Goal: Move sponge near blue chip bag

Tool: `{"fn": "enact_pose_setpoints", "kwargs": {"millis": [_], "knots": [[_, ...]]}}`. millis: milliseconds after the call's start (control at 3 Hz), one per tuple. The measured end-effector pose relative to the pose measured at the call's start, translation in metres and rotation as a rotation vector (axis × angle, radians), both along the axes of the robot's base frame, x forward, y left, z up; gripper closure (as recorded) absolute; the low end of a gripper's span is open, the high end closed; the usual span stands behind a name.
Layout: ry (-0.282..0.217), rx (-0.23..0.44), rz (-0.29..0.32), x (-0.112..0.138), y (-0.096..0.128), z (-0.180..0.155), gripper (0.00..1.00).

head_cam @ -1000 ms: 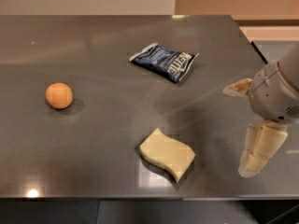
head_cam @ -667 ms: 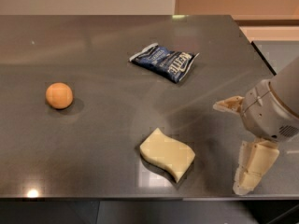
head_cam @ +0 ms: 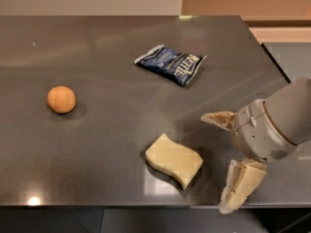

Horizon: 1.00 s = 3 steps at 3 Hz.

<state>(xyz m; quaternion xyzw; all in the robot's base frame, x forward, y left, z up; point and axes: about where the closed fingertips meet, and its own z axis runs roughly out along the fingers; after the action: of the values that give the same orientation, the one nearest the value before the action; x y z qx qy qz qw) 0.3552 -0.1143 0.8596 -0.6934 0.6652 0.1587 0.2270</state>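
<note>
1. A round orange ball (head_cam: 61,99) is sitting far to the left of the fingers, well apart from everything else on the dark grey, glossy table (head_cam: 97,178). The table's left side is running out of view.
2. A crinkled dark navy-blue chip bag (head_cam: 171,64) with white-edged ends is lying farther back on the table, beyond the fingers and to their left. Its white lettering is too hard to make out to read.
3. A pale yellow foam sponge (head_cam: 174,160) with wavy edges is lying flat near the table's front edge, just to the left of the fingers. It is not touching them and is well apart from the bag.
4. The white gripper (head_cam: 229,153) is hovering over the table's front right part with its two tan fingers (head_cam: 217,119) spread wide apart, gripping nothing. The sponge is lying outside the gap, beside it.
5. The nearer finger (head_cam: 241,184) is reaching down past the table's front edge, so its tip is showing against the dark below.
6. The arm (head_cam: 286,120) behind the gripper is being cut off by the right border.
</note>
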Motion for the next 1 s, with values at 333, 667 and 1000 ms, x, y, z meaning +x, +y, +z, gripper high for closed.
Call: {"fn": "enact_pose_setpoints", "kwargs": {"millis": [333,667,1000], "knots": [[-0.026,0.064,0.008,0.002,0.019,-0.001,0.00],[-0.029,0.097,0.015,0.003,0.032,-0.005,0.00],[-0.021,0.098,0.022,0.005,0.043,-0.010,0.00]]}}
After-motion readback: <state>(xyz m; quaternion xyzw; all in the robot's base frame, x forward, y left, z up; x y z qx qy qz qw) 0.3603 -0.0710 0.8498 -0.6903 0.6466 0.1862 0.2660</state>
